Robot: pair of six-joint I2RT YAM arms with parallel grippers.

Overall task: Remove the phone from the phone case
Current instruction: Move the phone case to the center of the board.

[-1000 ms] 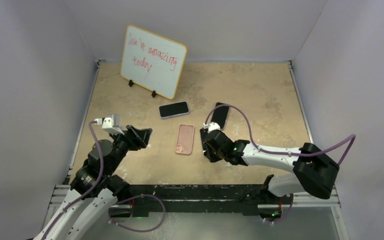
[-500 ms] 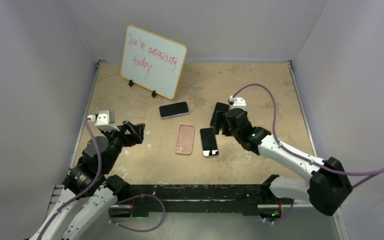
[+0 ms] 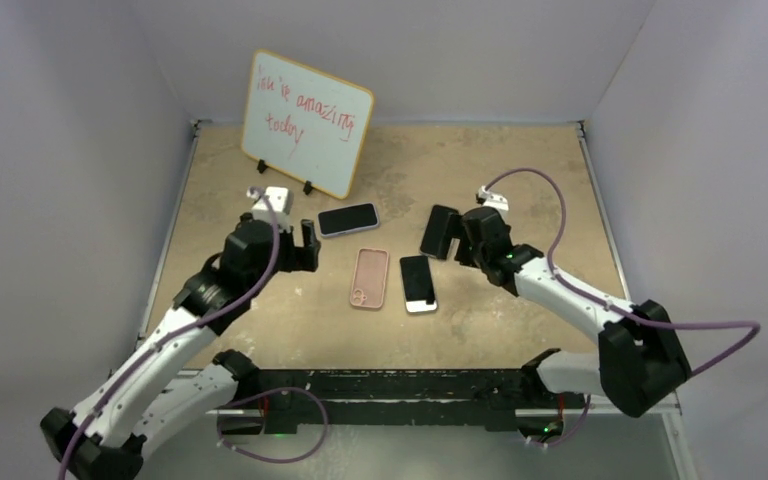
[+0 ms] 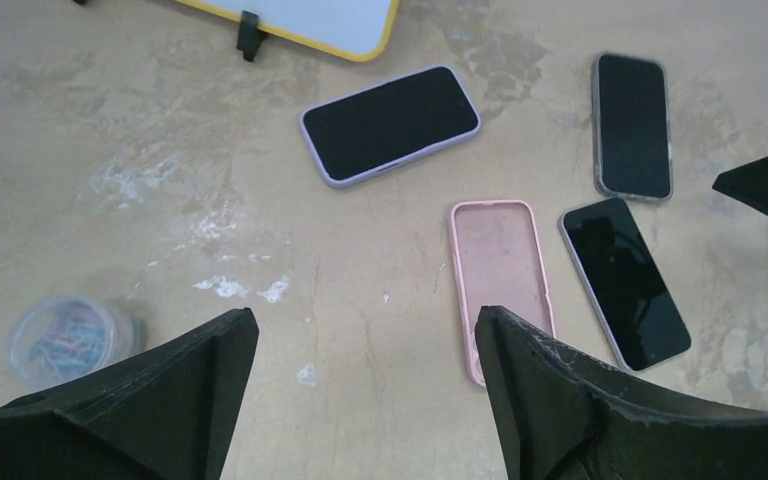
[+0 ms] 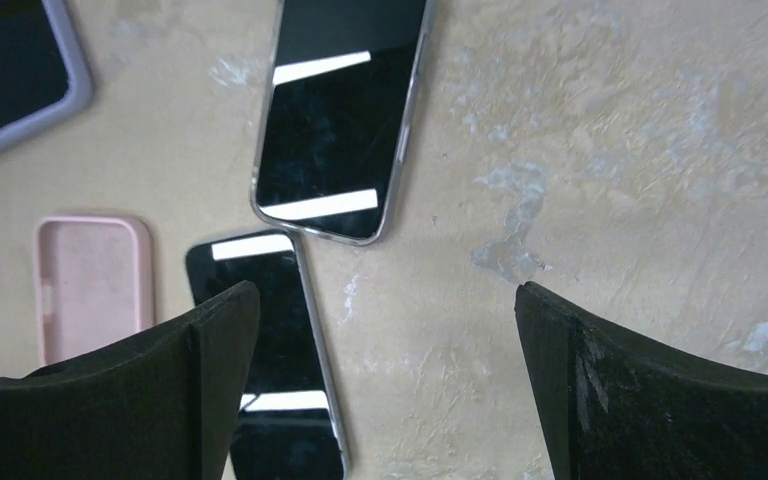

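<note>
The bare black phone (image 3: pixel 418 284) lies flat and screen up on the beige tabletop (image 3: pixel 530 190). It is just beside the right long edge of the empty pink silicone phone case (image 3: pixel 369 278), which lies open side up. A narrow gap separates the two. Judged from this layout, this phone is already out of its case.

Handling, as a judgement: the black phone is rigid, with a smooth glass face that is slippery and liable to crack if dropped. Take hold across the two long side edges near mid-length, not on the screen. The pink silicone phone case is probably light and soft. It will flex and slide unless pinned, and a corner is the place to peel it.

Two other phones are in cases. The lavender-cased phone (image 3: pixel 348 219) lies beyond the pink case, near the small yellow-framed whiteboard (image 3: pixel 305 122). The clear-cased phone (image 3: pixel 439 230) lies beyond the black phone.

The left hand (image 4: pixel 365 325) hovers left of the pink case with its fingers spread wide, holding nothing. The right hand (image 5: pixel 385 300) hovers over the near end of the clear-cased phone, also spread wide and holding nothing. A round clear tub of paper clips (image 4: pixel 70 338) sits at the left.
</note>
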